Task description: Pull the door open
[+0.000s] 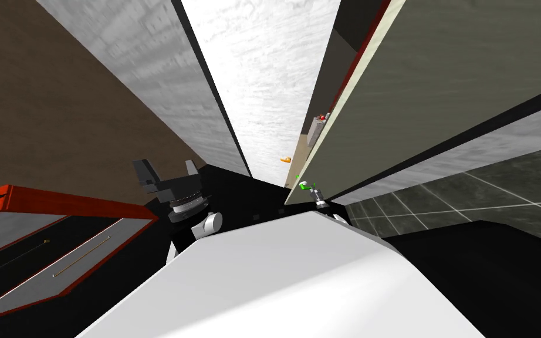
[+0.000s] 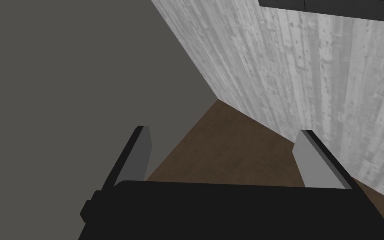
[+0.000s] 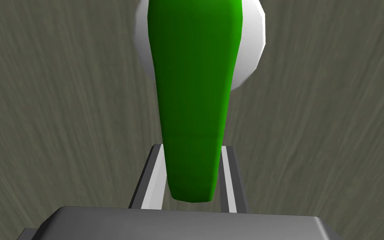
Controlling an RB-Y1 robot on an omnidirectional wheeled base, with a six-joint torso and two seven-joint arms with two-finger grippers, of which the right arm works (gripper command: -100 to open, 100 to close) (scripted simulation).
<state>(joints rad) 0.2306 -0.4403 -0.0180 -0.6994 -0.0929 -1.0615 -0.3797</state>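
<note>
Where the right claw (image 3: 192, 146) is closed on the green lever handle (image 3: 195, 91), its two thin fingers (image 3: 153, 183) press the lever's flanks close to the free, rounded tip, well short of the white round rose (image 3: 253, 50) from which the lever springs. Handle and rose are mounted on the door (image 1: 439, 76), a broad olive-grey panel that in the head view runs along the robot's right side, with the handle near its cream edge (image 1: 345, 100). The left claw (image 1: 168, 170) is raised on the robot's left, well apart from the door, with its fingers spread wide and holding nothing. The lever looks rigid and smooth, with a glossy face that tapers toward the tip, so it is probably slippery under flat blades. A hold this near the end would turn the lever easily, but it risks sliding off when the pull comes. A seat deeper along the shaft, nearer the rose, would likely hold better. The panel is large and hinged, and is judged stiff and fairly heavy. It should swing on an arc rather than come straight back, so the pull ought to follow that curve with steady, moderate force. Whether the latch is already free cannot be told from these views.
</note>
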